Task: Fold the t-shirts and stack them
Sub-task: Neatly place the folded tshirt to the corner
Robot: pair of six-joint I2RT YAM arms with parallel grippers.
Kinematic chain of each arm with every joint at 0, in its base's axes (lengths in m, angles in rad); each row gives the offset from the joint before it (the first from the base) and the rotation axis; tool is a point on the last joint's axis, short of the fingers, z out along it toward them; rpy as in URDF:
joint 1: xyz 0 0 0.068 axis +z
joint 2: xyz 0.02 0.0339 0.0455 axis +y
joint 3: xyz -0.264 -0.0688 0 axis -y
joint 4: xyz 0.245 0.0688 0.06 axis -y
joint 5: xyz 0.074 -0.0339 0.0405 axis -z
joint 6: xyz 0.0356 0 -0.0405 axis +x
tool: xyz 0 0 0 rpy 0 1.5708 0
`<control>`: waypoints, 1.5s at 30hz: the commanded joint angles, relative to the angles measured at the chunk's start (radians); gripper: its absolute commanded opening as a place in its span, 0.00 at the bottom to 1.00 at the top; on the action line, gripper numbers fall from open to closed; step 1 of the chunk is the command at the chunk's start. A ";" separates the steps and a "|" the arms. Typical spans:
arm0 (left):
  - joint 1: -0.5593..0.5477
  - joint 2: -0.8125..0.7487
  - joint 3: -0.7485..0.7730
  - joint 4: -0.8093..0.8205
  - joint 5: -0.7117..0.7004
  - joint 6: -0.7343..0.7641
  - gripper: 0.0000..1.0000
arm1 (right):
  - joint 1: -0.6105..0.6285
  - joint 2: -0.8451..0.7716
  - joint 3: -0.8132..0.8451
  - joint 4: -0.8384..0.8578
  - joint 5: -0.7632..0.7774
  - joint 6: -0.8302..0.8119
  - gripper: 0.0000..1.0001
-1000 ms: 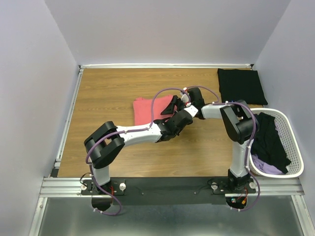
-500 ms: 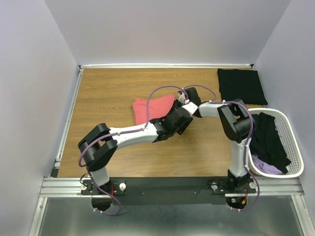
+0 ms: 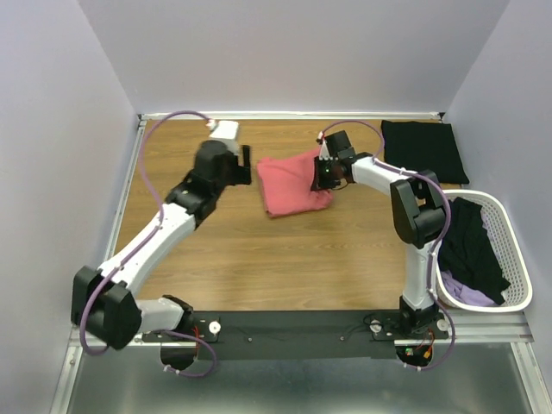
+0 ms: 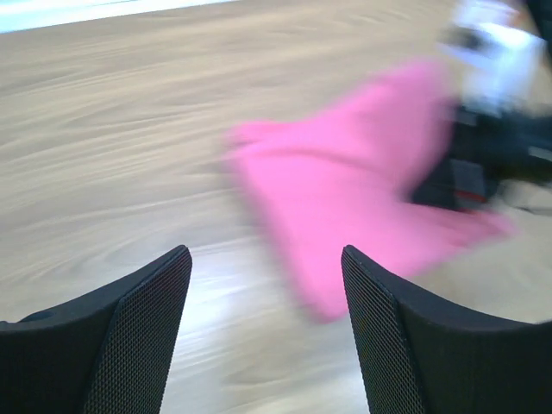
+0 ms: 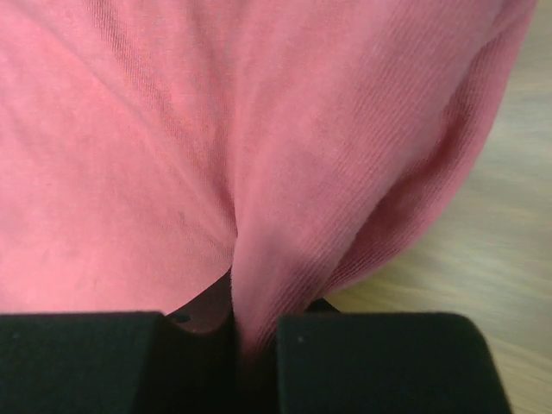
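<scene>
The folded coral-pink t-shirt (image 3: 291,183) lies on the wooden table, slightly right of centre. My right gripper (image 3: 326,175) is shut on its right edge; in the right wrist view a pleat of the pink cloth (image 5: 259,172) runs down into the pinch of the gripper (image 5: 254,338). My left gripper (image 3: 247,165) hovers just left of the shirt, open and holding nothing. In the left wrist view the shirt (image 4: 354,198) lies ahead of the open gripper (image 4: 267,297), blurred. A folded black t-shirt (image 3: 423,150) lies at the back right corner.
A white slatted basket (image 3: 516,274) stands at the right edge with a black tee (image 3: 473,246) and a lilac one (image 3: 466,293) inside. The right arm's elbow (image 3: 418,211) stands between the basket and the pink shirt. Walls close in the back and both sides.
My left gripper opened, let go of the pink shirt and swung away to the back left. My right gripper shut on the shirt's right edge, and the shirt shifted right and back.
</scene>
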 commanded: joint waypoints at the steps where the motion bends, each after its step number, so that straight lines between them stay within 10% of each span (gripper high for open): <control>1: 0.143 -0.112 -0.073 -0.050 0.011 -0.053 0.82 | -0.044 0.002 0.045 -0.131 0.290 -0.197 0.00; 12: 0.250 -0.147 -0.187 -0.004 -0.036 -0.093 0.88 | -0.150 0.062 0.237 -0.171 0.701 -0.588 0.01; 45: 0.253 -0.123 -0.207 -0.001 -0.082 -0.093 0.88 | -0.308 0.064 0.438 -0.174 0.804 -0.541 0.00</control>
